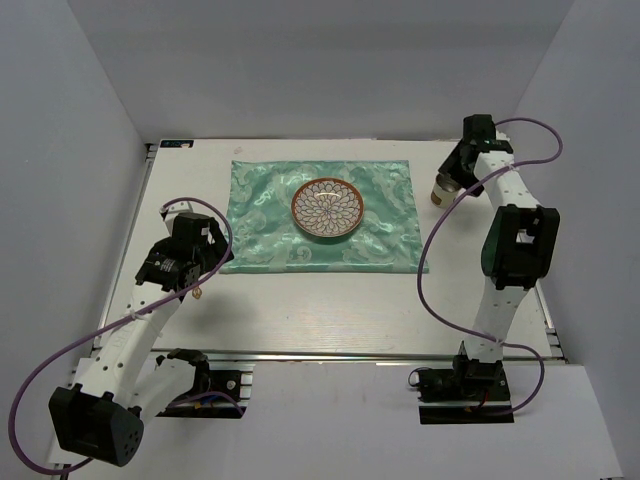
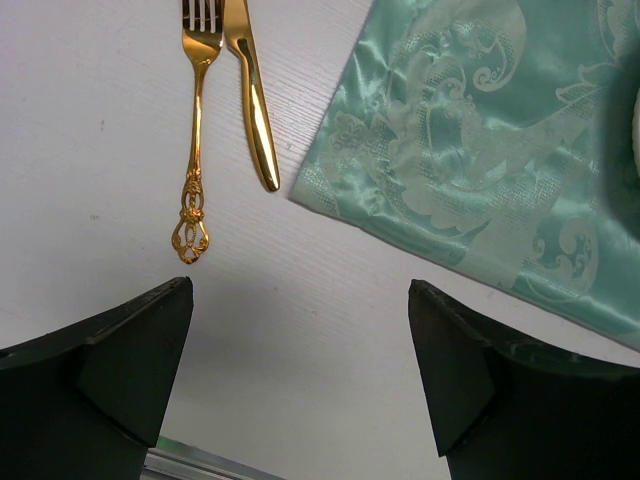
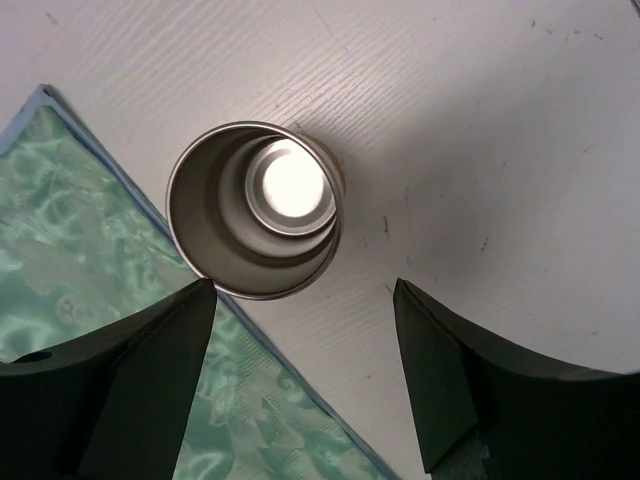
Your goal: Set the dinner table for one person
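The white dinner table (image 1: 330, 310) carries a mint-green cloth (image 1: 260, 215) with a patterned plate (image 1: 327, 210) on it. A gold fork (image 2: 195, 130) and a gold knife (image 2: 252, 100) lie side by side on the bare table just left of the cloth (image 2: 480, 150). My left gripper (image 2: 300, 290) hangs open and empty above the table, short of the fork's handle; in the top view it (image 1: 185, 262) is at the cloth's left edge. A steel cup (image 3: 255, 210) stands upright by the cloth's right edge (image 3: 100, 300). My right gripper (image 3: 305, 285) is open just beside the cup (image 1: 440, 193).
A metal rail (image 1: 350, 355) runs along the table's near edge and shows in the left wrist view (image 2: 200, 465). White walls stand on the left, back and right. The purple cables loop beside both arms.
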Motion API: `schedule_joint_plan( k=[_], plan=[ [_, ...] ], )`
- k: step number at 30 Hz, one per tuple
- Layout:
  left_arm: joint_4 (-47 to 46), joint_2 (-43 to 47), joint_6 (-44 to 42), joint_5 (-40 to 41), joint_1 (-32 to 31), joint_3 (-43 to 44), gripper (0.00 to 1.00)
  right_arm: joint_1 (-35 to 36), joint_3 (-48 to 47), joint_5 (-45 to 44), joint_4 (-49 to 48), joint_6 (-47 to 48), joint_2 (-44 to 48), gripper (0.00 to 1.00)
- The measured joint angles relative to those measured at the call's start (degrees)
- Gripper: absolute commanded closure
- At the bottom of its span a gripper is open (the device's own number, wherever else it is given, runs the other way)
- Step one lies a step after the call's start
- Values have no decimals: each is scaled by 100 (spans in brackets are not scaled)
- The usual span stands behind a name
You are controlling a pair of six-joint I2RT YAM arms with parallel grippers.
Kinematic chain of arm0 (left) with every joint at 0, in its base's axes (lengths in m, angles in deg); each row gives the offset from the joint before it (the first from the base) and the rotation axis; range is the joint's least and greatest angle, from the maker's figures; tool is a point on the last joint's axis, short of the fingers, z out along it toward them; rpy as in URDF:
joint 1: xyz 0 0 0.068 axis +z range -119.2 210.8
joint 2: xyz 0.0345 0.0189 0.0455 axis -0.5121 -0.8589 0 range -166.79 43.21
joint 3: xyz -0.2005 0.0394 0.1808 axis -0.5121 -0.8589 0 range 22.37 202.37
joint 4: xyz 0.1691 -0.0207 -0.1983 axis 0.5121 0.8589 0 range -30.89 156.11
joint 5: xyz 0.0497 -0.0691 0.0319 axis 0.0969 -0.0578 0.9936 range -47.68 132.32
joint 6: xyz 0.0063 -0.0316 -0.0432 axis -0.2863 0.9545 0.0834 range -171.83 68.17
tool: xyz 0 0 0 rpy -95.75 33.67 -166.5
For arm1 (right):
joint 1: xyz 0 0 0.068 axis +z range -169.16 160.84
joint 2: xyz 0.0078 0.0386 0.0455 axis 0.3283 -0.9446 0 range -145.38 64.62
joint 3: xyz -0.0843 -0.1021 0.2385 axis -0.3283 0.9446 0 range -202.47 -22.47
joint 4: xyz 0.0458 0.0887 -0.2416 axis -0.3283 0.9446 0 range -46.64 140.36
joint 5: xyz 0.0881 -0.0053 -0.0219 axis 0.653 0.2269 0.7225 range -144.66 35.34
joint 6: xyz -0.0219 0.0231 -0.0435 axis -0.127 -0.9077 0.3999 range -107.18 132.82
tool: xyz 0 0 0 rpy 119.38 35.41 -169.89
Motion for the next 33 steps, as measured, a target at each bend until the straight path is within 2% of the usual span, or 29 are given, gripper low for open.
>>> schedule_joint_plan(
  k=[6, 10, 14, 15, 16, 23, 27, 33],
  plan=[
    [-2, -28, -37, -2, 0, 0, 2, -160, -26, 114, -103, 146, -168, 28],
    [-2, -81, -50, -2, 0, 0, 2, -240, -68, 116, -186, 146, -400, 40],
    [-4, -103, -70, -2, 0, 0, 2, -267, 57, 138, -295, 129, -538, 67],
    [-4, -103, -81, -4, 0, 0, 2, -267, 107, 140, -321, 107, -546, 95],
    [-4, -103, -87, -4, 0, 0, 2, -264, 155, 136, -372, 111, -546, 100],
    [-48, -179, -127, -9, 0, 2, 2, -129, 299, -127, -656, 57, -444, 100],
    [-70, -181, -146, -11, 0, 2, 2, 175, 402, -216, -787, 160, -201, 100],
    [-83, -181, -157, -11, 0, 2, 2, 914, -505, 24, -872, 315, -487, 100]
  ],
)
